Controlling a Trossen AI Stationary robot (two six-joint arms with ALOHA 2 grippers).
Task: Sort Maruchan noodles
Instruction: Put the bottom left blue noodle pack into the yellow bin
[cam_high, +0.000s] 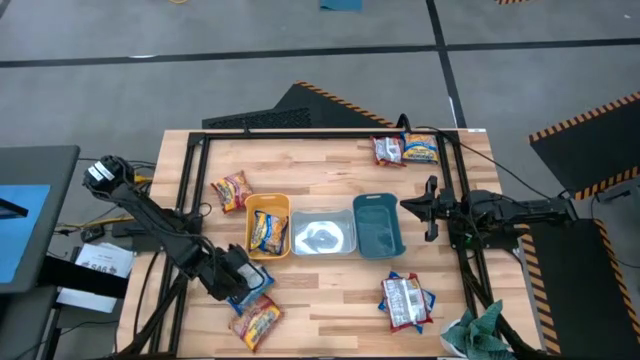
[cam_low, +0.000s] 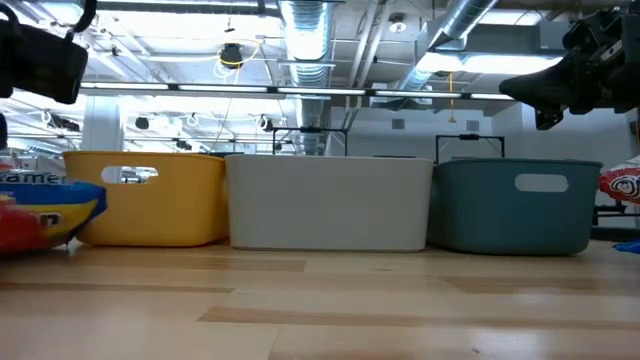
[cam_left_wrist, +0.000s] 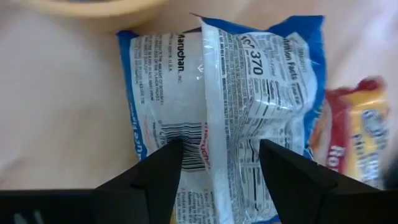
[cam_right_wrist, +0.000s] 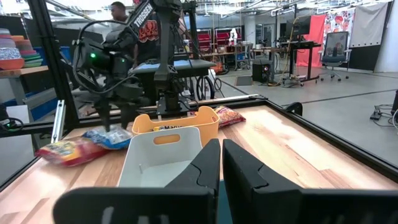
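Left gripper (cam_high: 243, 283), spread wide, was poised over a blue noodle packet (cam_left_wrist: 230, 106) near the bench's front-left corner; light, crinkly and slippery, it was judged best pinched across its middle.

L arm reaches in from table's left edge toward the near-left part, wrist angled down. L gripper (cam_high: 243, 283) low over the table, its 2 fingers (cam_left_wrist: 158, 177) spread wide, nothing clamped. R arm waits at right edge, held level above table. R gripper (cam_high: 430, 208) fingers nearly together, empty.
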